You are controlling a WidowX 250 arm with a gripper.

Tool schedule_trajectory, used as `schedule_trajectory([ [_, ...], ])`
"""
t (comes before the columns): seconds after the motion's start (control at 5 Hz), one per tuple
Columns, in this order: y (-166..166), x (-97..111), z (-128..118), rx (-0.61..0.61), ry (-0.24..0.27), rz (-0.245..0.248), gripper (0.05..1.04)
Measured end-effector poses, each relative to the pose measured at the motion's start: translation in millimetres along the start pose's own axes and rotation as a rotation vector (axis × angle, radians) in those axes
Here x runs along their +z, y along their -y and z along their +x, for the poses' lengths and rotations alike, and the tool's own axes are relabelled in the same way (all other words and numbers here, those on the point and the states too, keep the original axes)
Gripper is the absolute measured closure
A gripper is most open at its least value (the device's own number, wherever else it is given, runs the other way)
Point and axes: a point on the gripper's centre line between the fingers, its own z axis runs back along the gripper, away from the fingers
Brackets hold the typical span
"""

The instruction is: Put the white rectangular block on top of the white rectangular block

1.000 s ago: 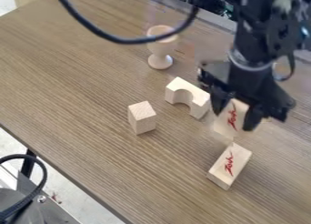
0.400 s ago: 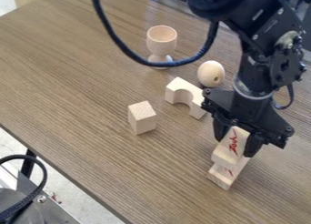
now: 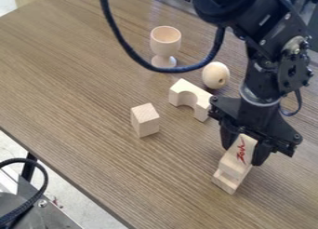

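Nearest, at five o'clock in the view, the lower white block (image 3: 227, 183) lies on the counter (image 3: 93, 144), its near end jutting toward seven o'clock from under the held white block (image 3: 239, 154). That upper block now sits lower than a moment ago and hides the red mark beneath, so the placing looks almost done. The fingers (image 3: 261, 153) are closed on its sides; whether it bears fully on the lower one, I cannot tell. Squaring it up before release seems wise. Beyond, toward eleven o'clock, the arch block (image 3: 200, 104) is unmoved.
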Motion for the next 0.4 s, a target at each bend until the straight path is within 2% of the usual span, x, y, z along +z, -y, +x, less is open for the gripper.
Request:
schedule_trajectory([
  [0.4, 0.5, -2.8, -2.0, -0.012, -0.016, -0.01, 0.539],
])
